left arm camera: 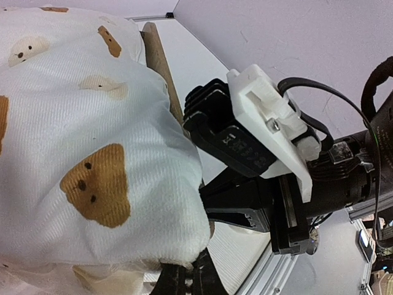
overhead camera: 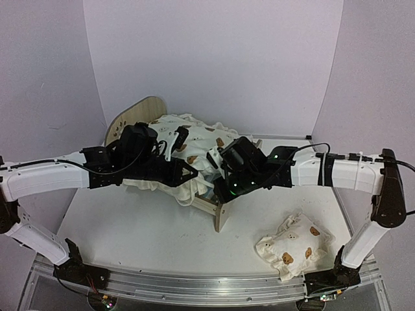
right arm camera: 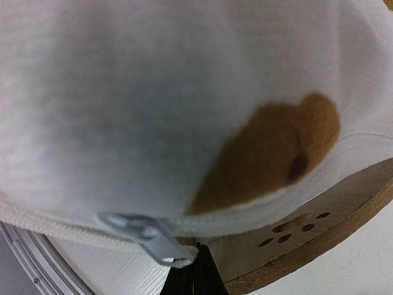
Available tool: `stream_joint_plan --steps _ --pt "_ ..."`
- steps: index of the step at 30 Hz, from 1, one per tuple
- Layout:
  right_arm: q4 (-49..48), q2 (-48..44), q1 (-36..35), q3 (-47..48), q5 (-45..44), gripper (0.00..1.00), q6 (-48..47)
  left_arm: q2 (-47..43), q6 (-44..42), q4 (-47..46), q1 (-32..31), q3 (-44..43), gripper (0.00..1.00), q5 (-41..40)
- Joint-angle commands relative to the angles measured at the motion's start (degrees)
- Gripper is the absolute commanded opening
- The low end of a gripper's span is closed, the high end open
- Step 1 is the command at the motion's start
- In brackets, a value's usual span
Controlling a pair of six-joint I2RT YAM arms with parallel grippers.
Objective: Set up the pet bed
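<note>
The pet bed (overhead camera: 139,110) stands mid-table, its rounded wooden headboard at the back left and its low footboard (overhead camera: 221,218) toward the front. A large cream bear-print cushion (overhead camera: 194,144) is draped over it and hides the striped base. My left gripper (overhead camera: 175,145) is shut on the cushion's edge (left arm camera: 153,246), with its fingertips (left arm camera: 184,279) under the bunched fabric. My right gripper (overhead camera: 213,163) is shut on the cushion's seam beside a grey zipper pull (right arm camera: 147,236). Behind that seam, the right wrist view shows the footboard's paw-print cutout (right arm camera: 298,224).
A small cream bear-print pillow (overhead camera: 291,247) lies on the table at the front right. White walls close in the back and sides. A metal rail (overhead camera: 194,285) runs along the near edge. The right arm's wrist (left arm camera: 258,160) sits close beside my left gripper.
</note>
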State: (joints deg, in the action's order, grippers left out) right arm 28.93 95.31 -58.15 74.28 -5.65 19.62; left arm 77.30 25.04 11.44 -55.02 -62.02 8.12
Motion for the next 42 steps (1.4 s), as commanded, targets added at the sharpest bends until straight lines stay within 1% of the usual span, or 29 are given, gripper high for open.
stream_joint_plan --steps 1,2,4,6,9,12,13,14,17,20,23,28,29,31,32,36,40,42 --pt "1.96 -0.57 0.09 -1.11 -2.80 0.00 3.87 0.64 1.53 -8.16 0.32 -0.16 0.00 2.35" --pt "2.19 -0.30 0.04 -1.07 -2.67 0.02 4.50 0.89 1.59 -8.44 0.30 -0.11 0.00 2.54" --pt "2.87 -0.17 -0.03 -1.11 -2.05 0.15 5.22 1.43 1.39 -8.62 0.32 -0.11 0.00 2.87" --pt "5.08 -0.88 -0.11 -0.17 -1.66 0.24 5.62 2.06 1.25 -8.76 0.33 -0.05 0.00 2.82" --pt "6.84 -4.22 -0.13 -0.14 -0.48 0.41 6.45 2.86 0.98 -8.97 0.29 -0.13 0.00 2.23" --pt "9.07 -8.07 -0.12 -1.34 -0.53 0.55 10.22 3.28 0.67 -9.31 0.34 -0.24 0.00 1.38" --pt "9.76 -9.21 -0.12 -2.09 -1.20 0.57 13.41 3.42 0.51 -9.42 0.30 -0.28 0.00 0.99" --pt "10.24 -9.55 -0.08 -2.78 -1.58 0.58 16.94 3.58 0.32 -9.42 0.31 -0.41 0.00 0.80" --pt "11.29 -9.09 -0.15 -4.26 -2.67 0.63 27.17 4.56 0.09 -9.56 0.31 -1.01 0.00 1.10" --pt "10.07 -7.44 -0.17 -5.14 -3.98 0.64 33.03 5.81 0.25 -9.77 0.27 -1.30 0.00 2.40" --pt "9.48 -5.01 -0.15 -2.40 -6.39 0.66 37.56 7.48 1.46 -9.82 0.27 -1.67 0.00 3.11" --pt "9.49 -1.73 -0.16 -0.29 -10.33 0.62 46.27 9.98 1.92 -9.89 0.17 -2.92 0.00 2.30" --pt "9.94 -0.77 -0.16 -0.05 -10.43 0.60 47.66 10.69 2.00 -9.94 0.11 -3.46 0.00 2.33" --pt "10.18 0.44 -0.17 -0.37 -10.52 0.52 50.14 12.23 2.15 -9.90 0.01 -4.51 0.00 2.03" --pt "10.14 0.89 -0.13 -0.52 -10.64 0.51 50.98 12.82 1.83 -9.89 -0.11 -4.93 0.00 1.99" --pt "10.09 3.44 -0.24 0.70 -9.92 0.50 51.99 14.36 -0.51 -9.79 -0.35 -6.02 0.00 0.76" --pt "9.49 4.73 -0.21 1.57 -7.73 0.40 52.93 14.89 -3.23 -8.68 -0.35 -6.08 0.03 -0.44" --pt "9.46 5.00 -0.34 2.99 -7.26 0.37 52.36 14.89 -4.02 -8.55 -0.35 -5.73 0.04 -1.20"
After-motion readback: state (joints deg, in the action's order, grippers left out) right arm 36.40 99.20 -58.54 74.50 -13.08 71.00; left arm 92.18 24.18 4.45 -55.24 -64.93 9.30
